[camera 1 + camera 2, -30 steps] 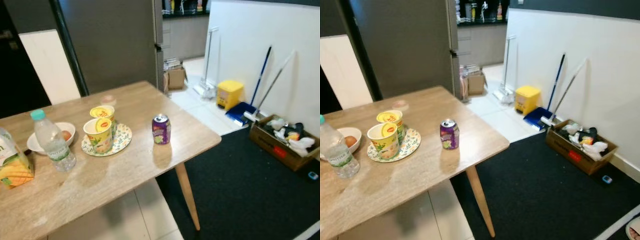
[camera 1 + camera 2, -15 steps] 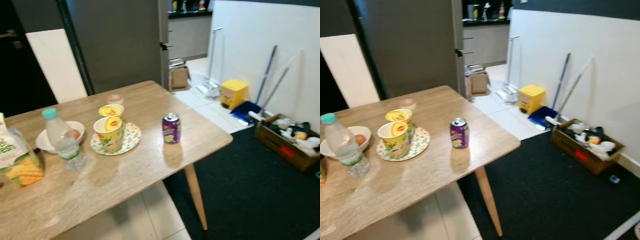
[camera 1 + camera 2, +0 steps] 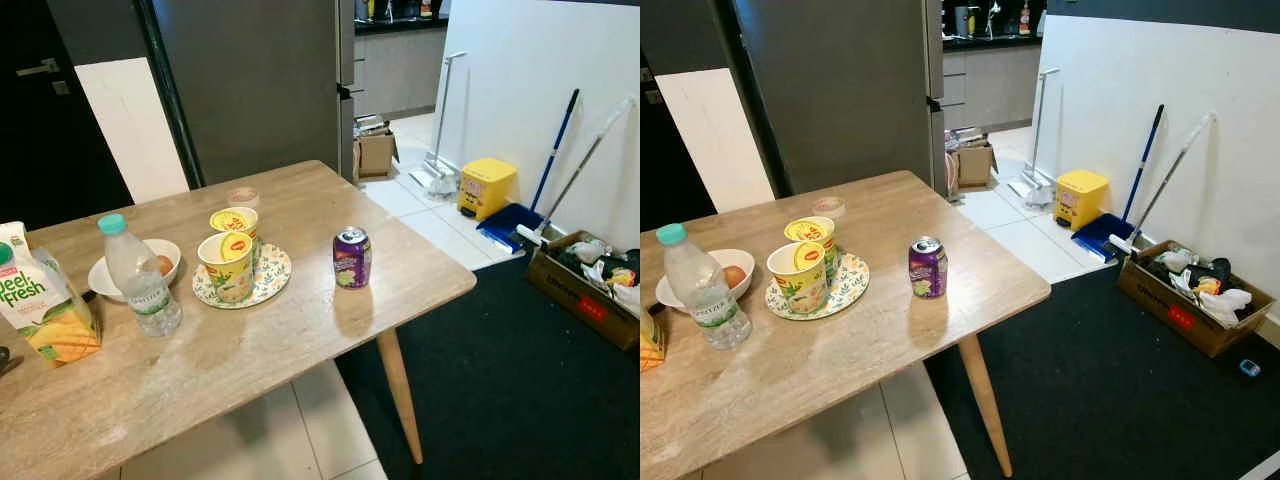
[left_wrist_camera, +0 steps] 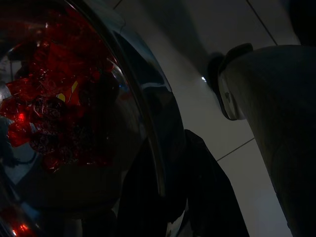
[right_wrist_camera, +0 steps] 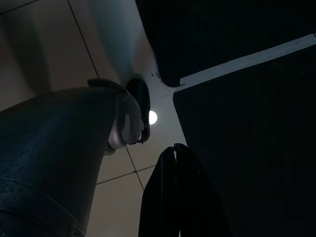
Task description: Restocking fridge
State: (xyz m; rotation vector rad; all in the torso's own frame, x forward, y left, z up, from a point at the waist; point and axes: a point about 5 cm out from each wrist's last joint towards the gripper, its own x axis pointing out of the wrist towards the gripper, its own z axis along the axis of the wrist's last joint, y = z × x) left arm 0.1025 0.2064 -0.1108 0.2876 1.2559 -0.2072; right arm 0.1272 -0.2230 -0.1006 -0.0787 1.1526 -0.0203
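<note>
A wooden table (image 3: 300,340) is filling the lower left of the frame, its right corner jutting toward the black carpet (image 3: 520,380). A purple can (image 3: 351,258) is standing near that right edge, apart from the patterned plate (image 3: 270,282) carrying two yellow cups (image 3: 227,266). A water bottle (image 3: 142,290), a bowl (image 3: 105,275) and a juice carton (image 3: 40,310) are sitting further left. The grey fridge (image 3: 260,90) is standing closed at upper centre. The right gripper (image 5: 174,197) is hanging over the floor with fingers pressed together; the left gripper (image 4: 170,197) is too dark to tell.

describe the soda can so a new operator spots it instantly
On the wooden table, look right of the floral plate that holds two yellow cups. The purple soda can stands alone, upright, nearest the table's right corner: the only metal, purple item.
</note>
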